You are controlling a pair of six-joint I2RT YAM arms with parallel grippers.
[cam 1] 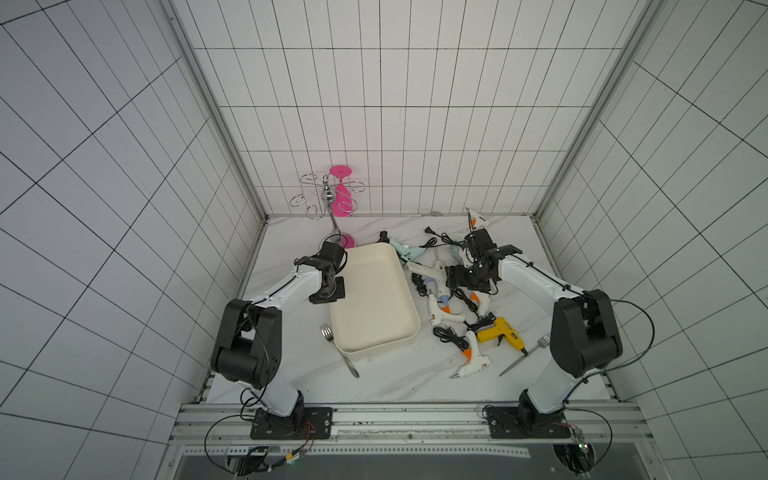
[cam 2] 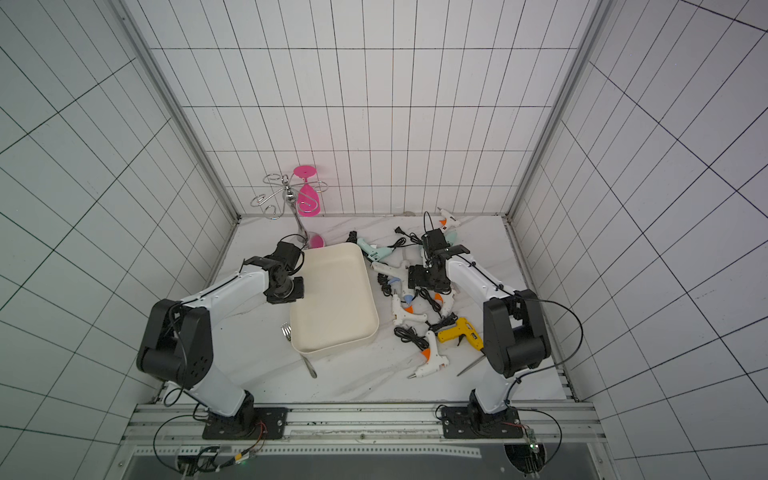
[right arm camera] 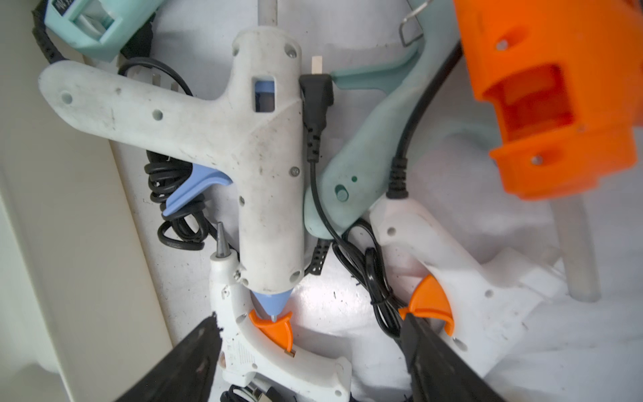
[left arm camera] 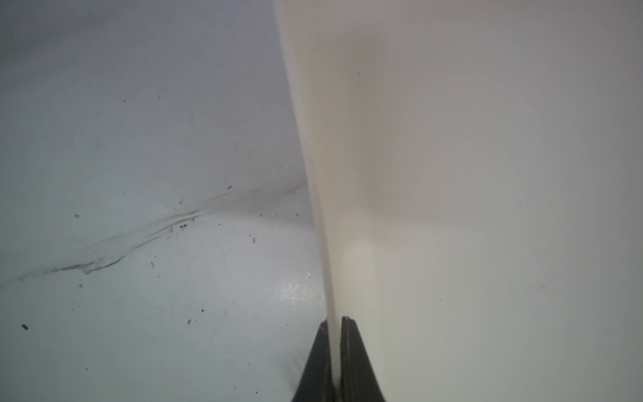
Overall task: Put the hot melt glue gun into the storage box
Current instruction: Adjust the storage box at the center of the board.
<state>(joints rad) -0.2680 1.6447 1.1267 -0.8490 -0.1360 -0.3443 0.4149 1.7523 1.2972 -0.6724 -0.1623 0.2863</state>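
Glue guns lie tangled toward the white marble table's right edge, tiled walls around. Left gripper pinches the storage box wall; right gripper hangs wide open.

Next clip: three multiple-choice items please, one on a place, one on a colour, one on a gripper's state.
1. The yellow glue gun lies: A on the table, outside the storage box; B inside the box; C propped on the box's rim.
2. The largest white gun in the right wrist view has a trigger that is: A orange; B blue; C black.
3. The left gripper is: A open; B shut on nothing; C shut on the box's wall.

A: it sits beyond the rim. B: blue shows under the body. C: both jaws pinch the wall.
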